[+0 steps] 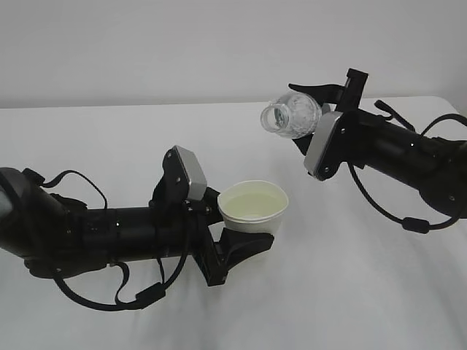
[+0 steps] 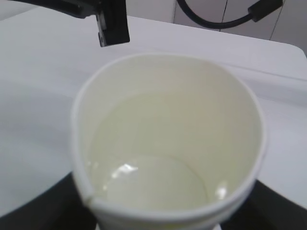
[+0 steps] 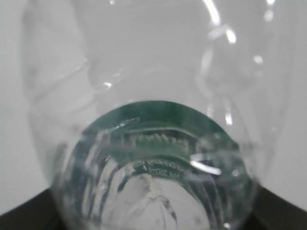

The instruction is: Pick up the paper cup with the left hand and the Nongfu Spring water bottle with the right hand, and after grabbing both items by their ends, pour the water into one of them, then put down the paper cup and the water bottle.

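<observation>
**A:** Start on the left. What is the left hand (image 1: 237, 251) doing?

**B:** Its jaws are clamped on the lower end of the paper cup (image 1: 252, 207), which it holds upright above the white table (image 1: 109, 131), mouth up. The left wrist view looks straight into the cup, and the water (image 2: 153, 184) sits as a shallow pool at the bottom (there are glints on its surface).

**A:** And to the right of it?

**B:** The right hand (image 1: 321, 98) grips the Nongfu Spring water bottle (image 1: 292, 115) at its base end. The bottle is tipped roughly on its side, open neck aimed towards the cup but up and to the right of it, apart from the rim. I see no stream between them.

**A:** Anything left in the bottle?

**B:** I cannot tell; the right wrist view shows only clear ribbed plastic and the green label seen through the base.

**A:** So where does the task stand?

**B:** Both items are picked up and some water is in the cup, so I judge the pouring done or nearly so. What remains is to set cup and bottle down on the table.
</observation>
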Available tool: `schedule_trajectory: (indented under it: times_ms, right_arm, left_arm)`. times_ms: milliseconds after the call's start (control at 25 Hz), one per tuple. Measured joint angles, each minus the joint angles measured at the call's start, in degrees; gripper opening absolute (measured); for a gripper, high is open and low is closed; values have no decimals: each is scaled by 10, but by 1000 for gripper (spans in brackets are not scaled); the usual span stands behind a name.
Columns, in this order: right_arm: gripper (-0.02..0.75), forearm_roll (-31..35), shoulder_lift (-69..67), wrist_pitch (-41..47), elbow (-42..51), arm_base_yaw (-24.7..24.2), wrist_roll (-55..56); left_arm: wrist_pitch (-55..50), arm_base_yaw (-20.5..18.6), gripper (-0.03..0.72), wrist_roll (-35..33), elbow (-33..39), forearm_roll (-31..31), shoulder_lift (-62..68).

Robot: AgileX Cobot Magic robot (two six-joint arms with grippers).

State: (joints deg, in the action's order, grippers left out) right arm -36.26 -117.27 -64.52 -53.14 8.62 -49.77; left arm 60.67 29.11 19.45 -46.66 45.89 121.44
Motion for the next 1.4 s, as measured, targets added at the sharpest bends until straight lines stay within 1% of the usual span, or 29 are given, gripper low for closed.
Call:
schedule_trajectory:
  times_ms: [320, 560, 1120, 1400]
  right_arm:
    - [466, 5, 0, 0, 0, 0, 52]
    - [466, 22, 0, 0, 0, 0, 89]
    - [466, 29, 0, 0, 0, 0, 179]
    - [466, 46, 0, 0, 0, 0, 239]
  left_arm:
    - [0, 0, 483, 0, 0, 0, 0]
    - [0, 0, 483, 0, 0, 0, 0]
    - [0, 0, 483, 0, 0, 0, 0]
    - [0, 0, 483, 0, 0, 0, 0]
